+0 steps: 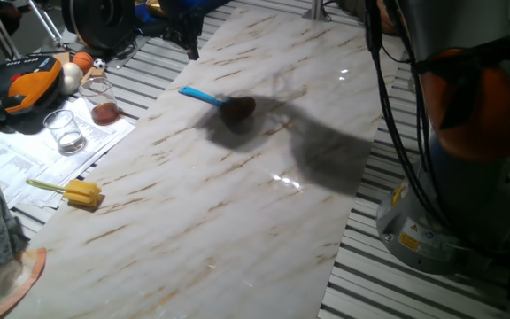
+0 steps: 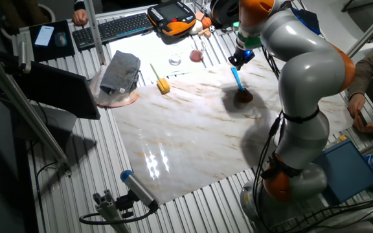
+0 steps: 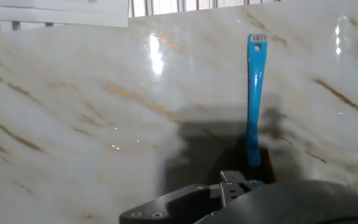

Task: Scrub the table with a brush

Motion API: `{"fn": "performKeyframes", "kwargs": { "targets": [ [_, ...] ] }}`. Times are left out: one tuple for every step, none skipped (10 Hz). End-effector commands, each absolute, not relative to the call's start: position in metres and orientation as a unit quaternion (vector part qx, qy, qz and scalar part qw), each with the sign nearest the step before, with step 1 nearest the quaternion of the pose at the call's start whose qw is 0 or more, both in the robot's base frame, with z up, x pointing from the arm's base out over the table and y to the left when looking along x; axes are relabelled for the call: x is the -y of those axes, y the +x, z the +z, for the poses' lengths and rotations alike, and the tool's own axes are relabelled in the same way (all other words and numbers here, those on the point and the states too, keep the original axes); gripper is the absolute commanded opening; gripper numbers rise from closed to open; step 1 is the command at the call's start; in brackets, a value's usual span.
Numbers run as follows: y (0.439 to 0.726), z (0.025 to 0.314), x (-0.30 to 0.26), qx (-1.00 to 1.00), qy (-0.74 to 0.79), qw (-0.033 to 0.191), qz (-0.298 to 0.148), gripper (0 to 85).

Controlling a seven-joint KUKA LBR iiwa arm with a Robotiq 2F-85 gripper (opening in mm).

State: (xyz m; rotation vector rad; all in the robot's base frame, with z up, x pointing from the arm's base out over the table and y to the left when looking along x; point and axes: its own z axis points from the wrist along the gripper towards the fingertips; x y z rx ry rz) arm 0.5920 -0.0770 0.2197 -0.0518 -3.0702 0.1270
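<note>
While hanging in the upper right of the other fixed view, lining up over the blue handle: showing the gripper (image 2: pixel 241 60) poised above the brush (image 2: pixel 241 85) and, judging by the gap, not yet touching it. Keeping the fingers closed.

Lying alone on the table (image 1: pixel 193 204), toward the upper middle of one fixed view: the brush (image 1: pixel 224 102), resting on its reddish-brown head and pointing its handle toward the upper left. Running almost straight up the hand view, right of centre, and so seemingly being squared up with the hand for a clean pinch across the thin handle (image 3: pixel 254 87).

Sitting in a dark shadow thrown by the arm — probably marking where the hand is hanging overhead. Judging the step as an approach to the pickup, with no scrubbing begun.

Waiting on the slab's edge at lower left: a yellow sponge on a stick (image 1: pixel 71 191) and, higher up, on sheets of paper, two glasses (image 1: pixel 65 131) — likely being kept aside to leave the marble free for brushing. Risking, on so glossy a surface, a nudge sending the light brush sliding instead of seating.
</note>
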Motion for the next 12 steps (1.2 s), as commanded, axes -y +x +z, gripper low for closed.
{"fn": "performKeyframes", "kwargs": {
  "targets": [
    [0.592, 0.220, 0.077, 0.998, -0.020, 0.026, 0.049, 0.0],
    [0.592, 0.220, 0.077, 0.998, -0.029, 0.020, 0.051, 34.0],
    [0.592, 0.220, 0.077, 0.998, -0.033, 0.011, 0.049, 34.0],
    [0.593, 0.218, 0.078, 0.998, -0.031, 0.003, 0.052, 34.0],
    [0.600, 0.211, 0.084, 0.998, -0.031, 0.002, 0.048, 51.0],
    [0.605, 0.205, 0.091, 0.998, -0.032, -0.003, 0.046, 51.0],
    [0.611, 0.200, 0.099, 0.999, -0.027, -0.009, 0.046, 51.0],
    [0.618, 0.196, 0.104, 0.999, -0.021, -0.005, 0.046, 51.0],
    [0.629, 0.187, 0.109, 0.999, -0.011, 0.005, 0.041, 51.0],
    [0.635, 0.181, 0.113, 0.999, -0.009, 0.019, 0.029, 51.0],
    [0.636, 0.174, 0.115, 0.999, -0.009, 0.023, 0.023, 51.0],
    [0.635, 0.169, 0.116, 1.000, -0.009, 0.019, 0.022, 51.0]
  ]
}}
